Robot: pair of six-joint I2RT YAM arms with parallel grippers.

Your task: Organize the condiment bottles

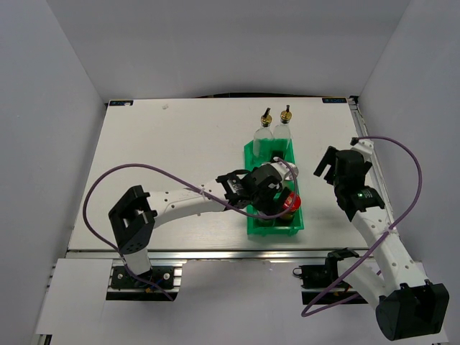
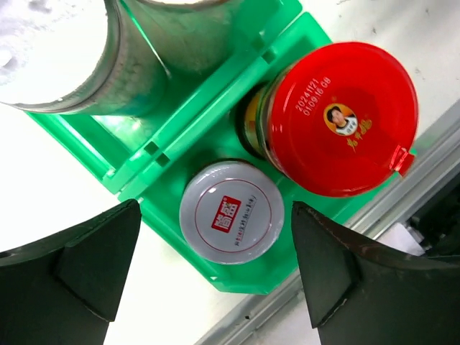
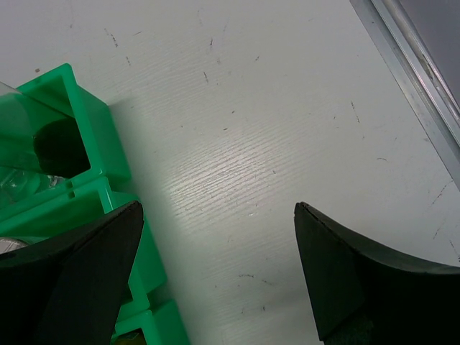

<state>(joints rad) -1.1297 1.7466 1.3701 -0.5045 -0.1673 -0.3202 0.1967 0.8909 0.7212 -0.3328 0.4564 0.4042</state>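
Spread wide, my left fingers [image 2: 86,266] are straddling a silver-lidded jar [image 2: 231,212] without touching it, gripping nothing. That jar is standing in the near-end compartment of the green bin [image 2: 187,115], just beside the red-capped jar [image 2: 338,118], close to the counter's [image 3: 287,144] near edge. My right fingers [image 3: 72,273] are hanging equally wide and empty over the counter beside the bin's right wall. Two tall glass bottles [image 1: 264,133] are standing at its far end.
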